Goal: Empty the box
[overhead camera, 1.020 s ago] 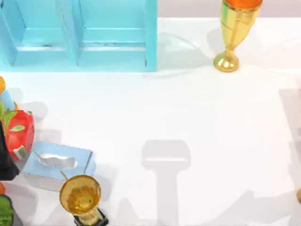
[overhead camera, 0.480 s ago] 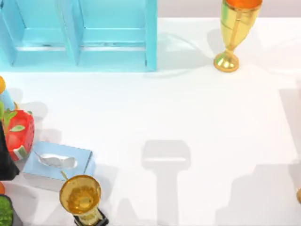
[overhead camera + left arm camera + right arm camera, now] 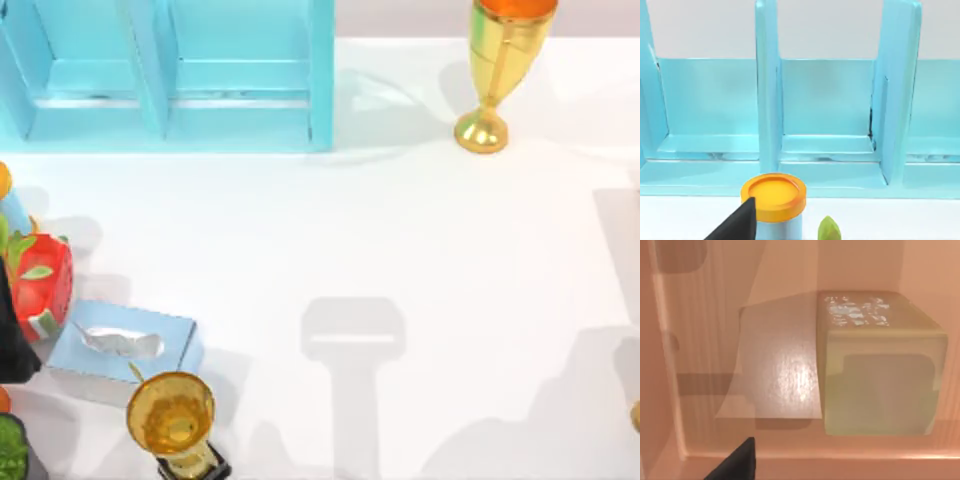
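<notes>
the right wrist view looks down into a box (image 3: 790, 455) with pale pinkish walls and floor. inside it a pale yellow-green block (image 3: 880, 375) sits on the floor clear of the walls in view, and a thin translucent sheet (image 3: 775, 370) lies flat just beside it, touching its edge. one dark fingertip of the right gripper (image 3: 735, 462) shows at the frame's edge above the box floor; whether that gripper is apart or together cannot be told.

on the white table (image 3: 400, 230), a light blue shelf unit (image 3: 170, 80) stands at the far left and a gold goblet (image 3: 495, 70) at the far right. at the near left are a red strawberry-print object (image 3: 40, 285), a blue tissue box (image 3: 125, 345) and a gold trophy (image 3: 172, 420).

the left wrist view faces the shelf unit over an orange-lidded jar (image 3: 774, 197), with one dark fingertip of the left gripper (image 3: 737, 225) just beside the jar; its opening cannot be told either.
</notes>
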You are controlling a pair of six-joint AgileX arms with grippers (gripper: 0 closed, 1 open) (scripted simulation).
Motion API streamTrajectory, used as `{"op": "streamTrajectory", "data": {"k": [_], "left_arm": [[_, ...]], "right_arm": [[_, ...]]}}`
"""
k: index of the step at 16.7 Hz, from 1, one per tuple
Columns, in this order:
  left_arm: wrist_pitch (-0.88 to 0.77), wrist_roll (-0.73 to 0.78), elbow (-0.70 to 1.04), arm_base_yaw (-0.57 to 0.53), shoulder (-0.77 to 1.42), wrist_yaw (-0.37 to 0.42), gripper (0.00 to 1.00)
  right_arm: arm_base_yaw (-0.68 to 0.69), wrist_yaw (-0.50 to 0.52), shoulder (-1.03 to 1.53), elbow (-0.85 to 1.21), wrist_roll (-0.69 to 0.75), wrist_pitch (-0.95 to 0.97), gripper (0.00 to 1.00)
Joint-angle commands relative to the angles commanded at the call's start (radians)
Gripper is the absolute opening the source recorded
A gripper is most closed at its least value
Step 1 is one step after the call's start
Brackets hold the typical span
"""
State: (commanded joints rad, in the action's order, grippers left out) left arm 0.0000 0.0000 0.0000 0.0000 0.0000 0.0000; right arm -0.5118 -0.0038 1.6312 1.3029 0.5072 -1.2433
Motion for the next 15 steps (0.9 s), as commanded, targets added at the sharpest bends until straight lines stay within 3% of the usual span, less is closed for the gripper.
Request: {"op": "streamTrajectory", "data": {"k": [6, 15], "left_arm": [[0.0, 0.0, 0.0, 0.0, 0.0, 0.0, 1.0], [0.0, 0.0, 0.0, 0.0, 0.0, 0.0, 1.0]], "right_arm": [[0.003, 0.0, 0.007, -0.029, -0.003, 0.036, 1.0], [0.005, 0.0, 0.096, -0.258, -0.006, 0.354, 1.0]]}}
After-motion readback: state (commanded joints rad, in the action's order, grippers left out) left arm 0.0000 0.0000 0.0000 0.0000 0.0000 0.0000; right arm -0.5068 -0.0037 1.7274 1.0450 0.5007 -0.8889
